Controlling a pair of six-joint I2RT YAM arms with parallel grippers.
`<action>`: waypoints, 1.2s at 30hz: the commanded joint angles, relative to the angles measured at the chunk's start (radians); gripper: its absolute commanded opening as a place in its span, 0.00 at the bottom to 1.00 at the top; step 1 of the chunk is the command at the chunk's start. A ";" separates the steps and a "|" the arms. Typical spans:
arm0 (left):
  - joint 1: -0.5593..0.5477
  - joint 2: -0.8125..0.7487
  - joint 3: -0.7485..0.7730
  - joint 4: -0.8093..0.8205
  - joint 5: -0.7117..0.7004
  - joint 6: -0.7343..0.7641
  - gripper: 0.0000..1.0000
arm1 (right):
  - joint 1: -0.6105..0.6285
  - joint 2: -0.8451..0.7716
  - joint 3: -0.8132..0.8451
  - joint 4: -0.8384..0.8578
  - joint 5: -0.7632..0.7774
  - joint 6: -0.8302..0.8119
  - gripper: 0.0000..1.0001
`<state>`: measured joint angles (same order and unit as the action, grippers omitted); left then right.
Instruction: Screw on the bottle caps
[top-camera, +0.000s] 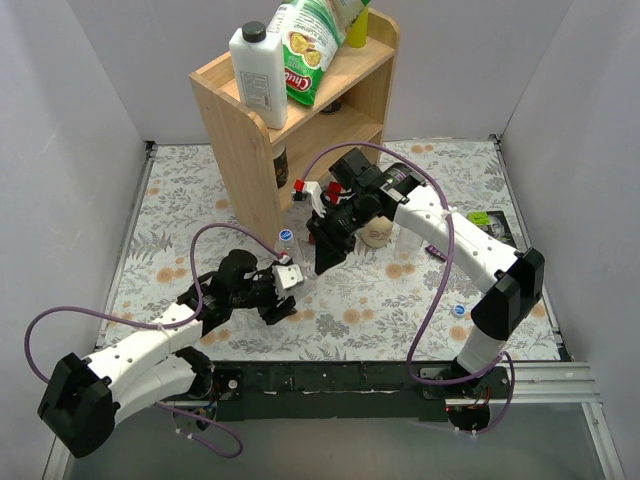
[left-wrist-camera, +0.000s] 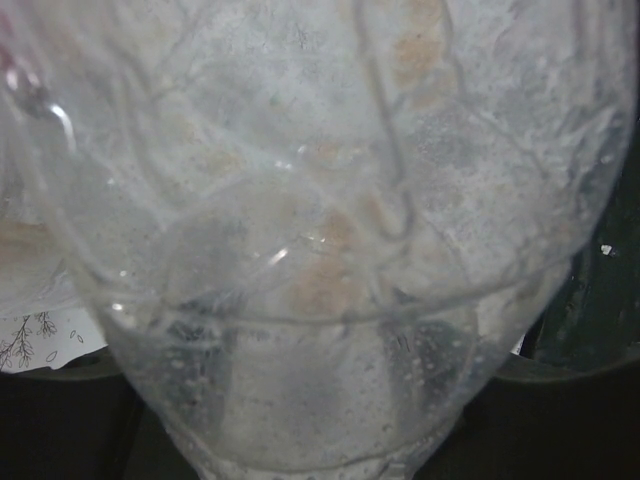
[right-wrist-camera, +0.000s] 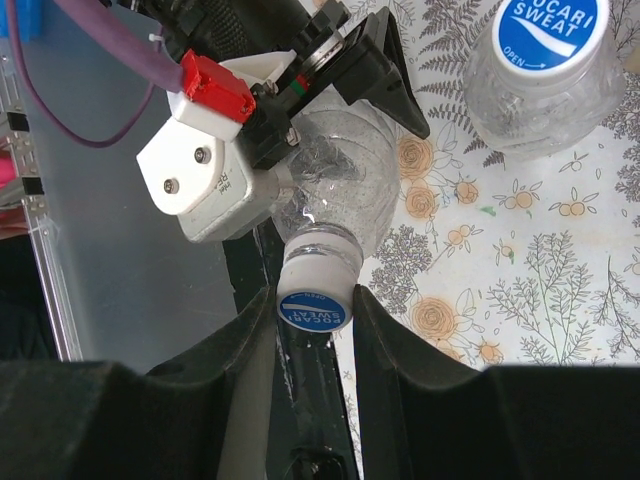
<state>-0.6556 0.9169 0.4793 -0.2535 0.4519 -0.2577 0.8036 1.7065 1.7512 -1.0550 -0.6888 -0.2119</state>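
Observation:
A clear bottle lies tilted in my left gripper, which is shut on its body. The bottle fills the left wrist view and hides those jaws. Its clear neck carries a white bottle cap with a blue top. My right gripper is shut on that cap, one finger on each side. From above, my right gripper meets the left one at mid table. A second bottle stands capped nearby, also visible from above. A loose blue cap lies on the cloth at the right.
A wooden shelf stands at the back with a white jug and a green bag on top. A beige soap bottle sits behind my right gripper. The floral cloth covers the table.

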 joint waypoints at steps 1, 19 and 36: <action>0.005 -0.007 0.030 0.203 0.054 0.001 0.00 | 0.032 0.022 0.014 -0.072 0.044 0.000 0.38; 0.005 0.025 -0.044 0.151 0.114 0.052 0.00 | 0.020 -0.008 0.195 -0.169 0.089 -0.113 0.91; 0.005 0.042 0.076 -0.081 0.304 0.193 0.00 | 0.124 -0.415 -0.220 0.116 0.052 -0.897 0.77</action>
<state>-0.6556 0.9585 0.5034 -0.2951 0.6952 -0.1074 0.9020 1.2816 1.5333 -1.0317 -0.6144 -0.9455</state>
